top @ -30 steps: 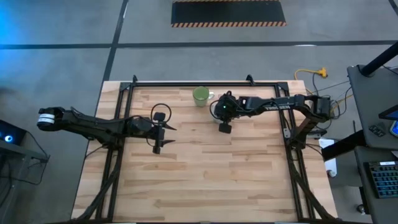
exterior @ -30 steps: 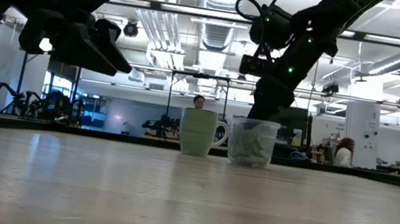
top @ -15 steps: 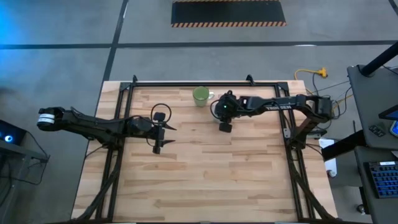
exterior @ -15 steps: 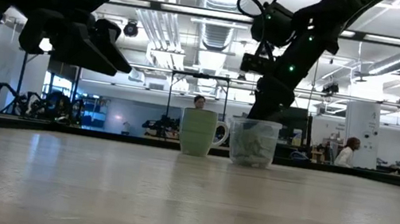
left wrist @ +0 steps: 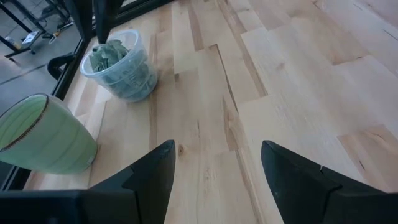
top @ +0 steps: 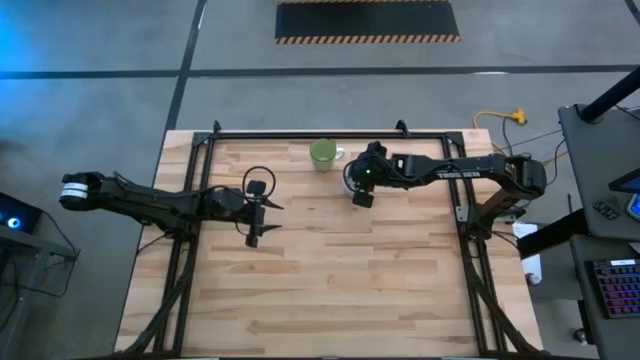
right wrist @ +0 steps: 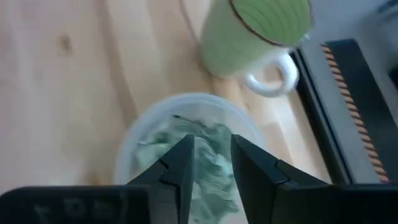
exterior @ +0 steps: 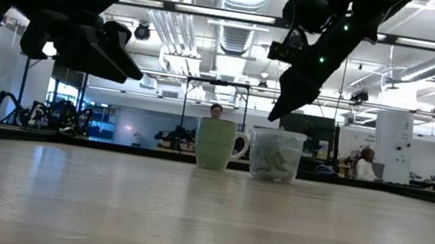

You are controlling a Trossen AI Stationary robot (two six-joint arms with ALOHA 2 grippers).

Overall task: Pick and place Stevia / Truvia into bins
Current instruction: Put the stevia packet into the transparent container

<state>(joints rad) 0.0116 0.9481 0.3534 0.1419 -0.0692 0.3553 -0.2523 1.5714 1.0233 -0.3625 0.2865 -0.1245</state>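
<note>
The bin is a small clear cup (exterior: pixel 275 155) standing on the table's far half. It holds a heap of pale green Stevia sachets (left wrist: pixel 118 61). My right gripper (right wrist: pixel 211 163) hangs above the cup (right wrist: pixel 186 134), fingers pointing down, slightly open with nothing between them. In the high view its head (top: pixel 362 192) covers the cup. My left gripper (left wrist: pixel 214 168) waits open over the table's left half (top: pixel 252 222), raised above the wood and holding nothing.
A pale green mug (exterior: pixel 216 144) stands right beside the cup, toward the table's far left of it (top: pixel 322 154). A dark metal frame (top: pixel 300 133) runs along the far edge. Bare wood (top: pixel 340 280) fills the middle and near half.
My right gripper has risen from the cup's mouth to well above its rim and tipped a little. The cup and mug stand as before.
</note>
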